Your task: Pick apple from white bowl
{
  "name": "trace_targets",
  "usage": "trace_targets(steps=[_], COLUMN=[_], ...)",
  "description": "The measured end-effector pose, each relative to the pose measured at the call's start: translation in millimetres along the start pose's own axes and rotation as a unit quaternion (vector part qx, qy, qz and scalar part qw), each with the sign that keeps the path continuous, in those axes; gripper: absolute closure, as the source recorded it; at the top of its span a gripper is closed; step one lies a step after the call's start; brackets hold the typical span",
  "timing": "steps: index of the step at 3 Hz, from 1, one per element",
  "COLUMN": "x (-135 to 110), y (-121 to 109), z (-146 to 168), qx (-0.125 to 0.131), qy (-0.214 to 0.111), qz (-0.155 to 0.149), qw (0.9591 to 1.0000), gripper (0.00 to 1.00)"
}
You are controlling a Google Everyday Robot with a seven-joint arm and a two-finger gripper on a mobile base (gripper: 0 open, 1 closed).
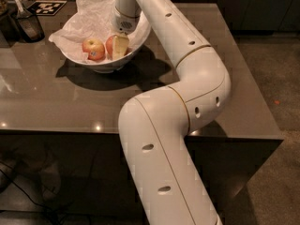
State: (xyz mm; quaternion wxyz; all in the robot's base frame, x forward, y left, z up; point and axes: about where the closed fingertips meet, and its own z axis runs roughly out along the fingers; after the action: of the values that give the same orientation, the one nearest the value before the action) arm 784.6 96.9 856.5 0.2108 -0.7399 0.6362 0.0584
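The white bowl [140, 40] stands on the dark table at the back left, lined with crumpled white paper [89, 15]. Two apples lie in it. The red-orange apple [110, 45] is on the right, half hidden below my gripper [118, 48], which reaches down into the bowl right at this apple. The paler yellow-and-red apple [93, 48] with a sticker lies free just left of it. My white arm [187, 74] runs from the front of the view up over the table to the bowl.
A small dark cup with utensils [28, 25] stands left of the bowl at the table's back left. A black-and-white marker card [46, 6] lies behind it. The glossy table [56, 102] has its front edge low in view and its right edge near the floor.
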Motion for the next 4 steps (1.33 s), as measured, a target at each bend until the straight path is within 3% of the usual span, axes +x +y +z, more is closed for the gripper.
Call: trace_targets(steps=[3,4], x=[0,-9], y=[0,-8], z=[0,-22], qx=[0.000,0.029], qy=[0.000,-0.009], qz=[0.000,0.002], qw=[1.0000,0.9996], gripper=[0.89,1.00])
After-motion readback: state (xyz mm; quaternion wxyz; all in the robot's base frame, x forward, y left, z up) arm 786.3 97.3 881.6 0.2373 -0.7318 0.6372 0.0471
